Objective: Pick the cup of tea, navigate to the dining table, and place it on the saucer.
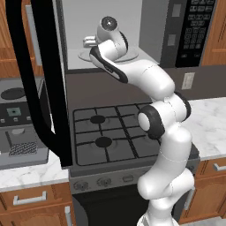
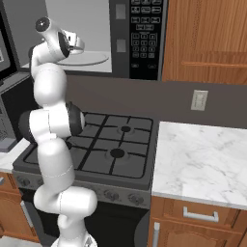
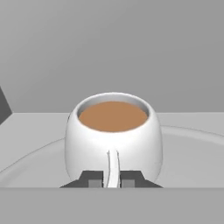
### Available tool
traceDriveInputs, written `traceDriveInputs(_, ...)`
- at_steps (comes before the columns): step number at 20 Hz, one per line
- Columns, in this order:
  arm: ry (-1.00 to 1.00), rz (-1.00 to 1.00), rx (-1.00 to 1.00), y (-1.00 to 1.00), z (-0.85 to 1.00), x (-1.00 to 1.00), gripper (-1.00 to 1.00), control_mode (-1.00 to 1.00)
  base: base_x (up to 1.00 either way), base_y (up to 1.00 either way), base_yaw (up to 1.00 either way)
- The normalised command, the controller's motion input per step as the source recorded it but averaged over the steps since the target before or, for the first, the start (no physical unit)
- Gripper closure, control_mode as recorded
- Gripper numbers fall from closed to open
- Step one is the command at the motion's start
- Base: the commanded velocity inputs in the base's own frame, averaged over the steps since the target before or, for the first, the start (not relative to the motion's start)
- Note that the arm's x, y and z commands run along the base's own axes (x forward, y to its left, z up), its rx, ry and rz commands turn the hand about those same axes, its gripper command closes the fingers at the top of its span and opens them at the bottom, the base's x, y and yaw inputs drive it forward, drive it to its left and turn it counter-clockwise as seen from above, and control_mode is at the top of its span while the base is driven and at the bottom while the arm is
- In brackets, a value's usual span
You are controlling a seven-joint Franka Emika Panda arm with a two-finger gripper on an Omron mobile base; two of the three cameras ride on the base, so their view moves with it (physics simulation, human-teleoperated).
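- Nearest the hand camera, the gripper point(image 3: 111, 180) has its two dark fingertips drawn close together on the thin white handle of the cup of tea point(image 3: 113, 133), so the grasp looks made.
- The cup, full of brown tea, sits upright on the turntable plate point(image 3: 192, 148) inside the open microwave point(image 1: 132, 26), above the stove point(image 1: 110, 132).
- By my reading, only the gripping part of the pick is done. Lifting the cup out, driving to the dining table and setting it on the saucer all remain.
- Farther back, the microwave keypad point(image 2: 144, 34) carries rows of buttons, but their markings are too small to read; I can make out no brand or label anywhere.
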Motion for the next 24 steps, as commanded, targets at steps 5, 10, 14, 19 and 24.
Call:
traceDriveInputs(5,0.0,0.0,0.0,0.0,0.0,0.0,1.0,-1.0,0.0,0.0,0.0)
traceDriveInputs(10,0.0,0.0,0.0,0.0,0.0,0.0,1.0,-1.0,0.0,0.0,0.0)
traceDriveInputs(14,-0.01,0.0,0.0,0.0,0.0,-0.1,1.0,-1.0,0.0,0.0,0.0)
traceDriveInputs(19,-0.13,0.0,0.04,-0.12,0.0,-0.61,1.0,-1.0,0.0,0.0,0.0)
traceDriveInputs(24,-0.13,0.0,0.1,-0.27,0.0,-0.97,1.0,-1.0,0.0,0.0,0.0)
